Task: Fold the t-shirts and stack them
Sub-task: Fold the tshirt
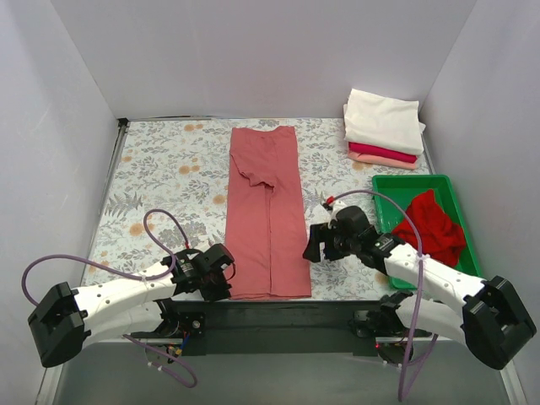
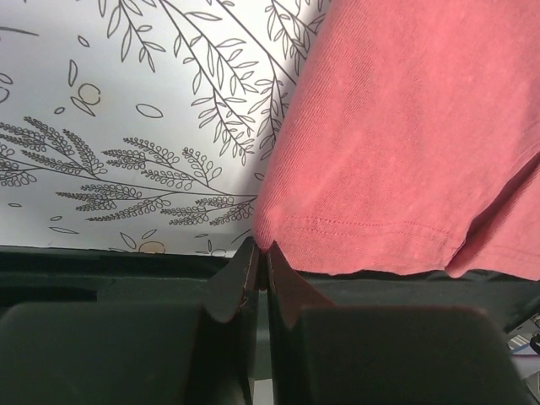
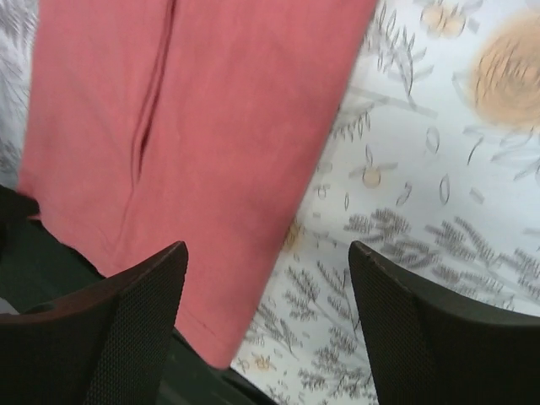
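Left pincer: my left pincer (image 2: 261, 253) is clenched, with its tips nipping the near left corner of the hem right at the table's near edge.
Shirt: the salmon shirt (image 1: 268, 211) lies flat in a long narrow strip down the middle of the table (image 1: 169, 169). Its sides are already turned in, and its near hem touches the black rail (image 1: 270, 316).
Right pincer: my right pincer (image 3: 268, 278) is released, fingers wide apart. It hangs above the shirt's near right edge and grips nothing.
Step, as I judge it: take both near corners and carry the hem toward the collar.
Risk, left side: my pinch holds very little cloth, perhaps only one layer. A lift could slip off or peel the turned-in side open.
Risk, right side: if my right hand closes too far out it gets table, not cloth. Lifting one corner alone would drag the strip askew.
Pile: the folded pile (image 1: 384, 126), white on crimson on peach, sits in the far right corner, well apart.
Tray: the green tray (image 1: 396, 184) holds a crumpled red shirt (image 1: 434, 226) just beside my right arm.
Path: nothing lies on the strip itself.
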